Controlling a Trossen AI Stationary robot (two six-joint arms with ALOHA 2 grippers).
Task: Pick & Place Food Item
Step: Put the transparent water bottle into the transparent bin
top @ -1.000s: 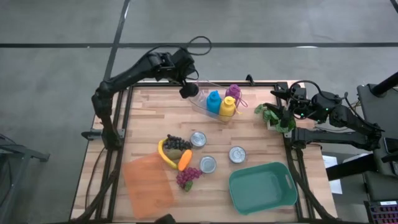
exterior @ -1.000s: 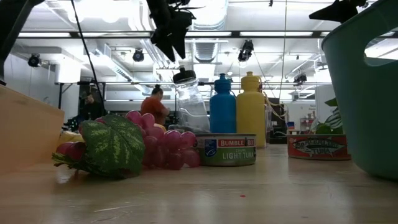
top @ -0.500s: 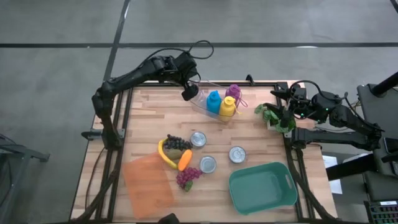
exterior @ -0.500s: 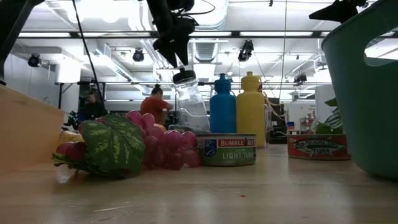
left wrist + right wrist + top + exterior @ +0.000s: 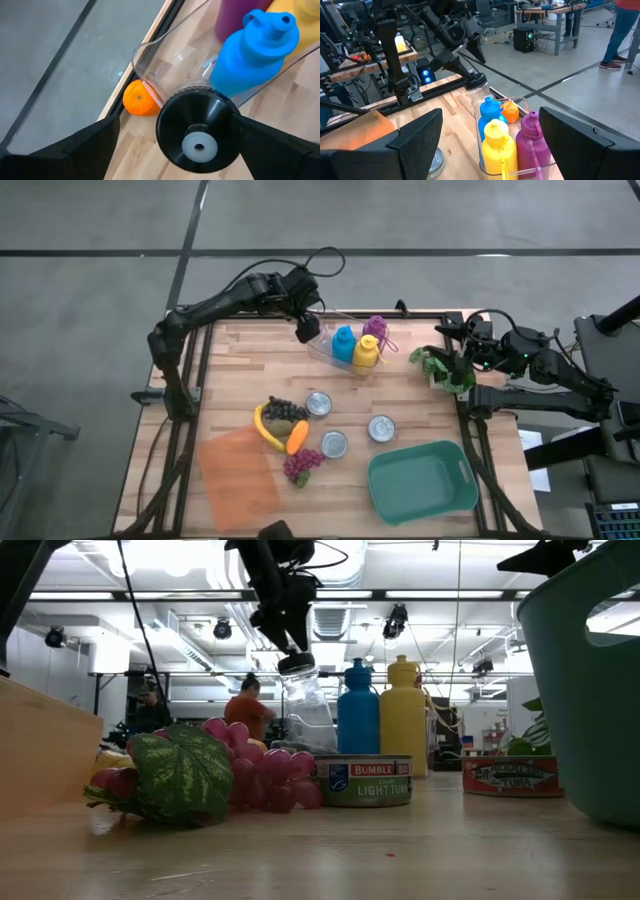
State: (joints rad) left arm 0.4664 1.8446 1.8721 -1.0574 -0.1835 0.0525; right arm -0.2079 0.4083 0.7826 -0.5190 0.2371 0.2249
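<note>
- A small orange (image 5: 139, 98) lies at the far edge of the table, just beside the end wall of a clear plastic bin (image 5: 330, 352); in the left wrist view it sits left of centre, tucked against the bin's transparent corner.
- In the right wrist view the orange (image 5: 509, 111) shows behind the blue bottle, near the middle of the frame.
- The left gripper (image 5: 306, 328) hangs over the bin's left end in the upper middle of the high view, its fingers spread wide and grasping nothing; the orange lies just beyond and beside it, not touched.
- Right under that gripper stands a clear bottle with a black cap (image 5: 198, 133), the cap between the two spread fingers but apart from them.
- Inside the bin stand a blue bottle (image 5: 343, 341), a yellow bottle (image 5: 365, 355) and a purple bottle (image 5: 375, 327).
- The right gripper (image 5: 450, 358) waits at the right edge of the table by a leafy green item (image 5: 438, 366), fingers parted and empty.
- Toward the lower frame lie three tins (image 5: 319, 404), a banana (image 5: 265, 427), a carrot (image 5: 297, 437), grapes (image 5: 302, 465) and a teal tub (image 5: 421, 479).
</note>
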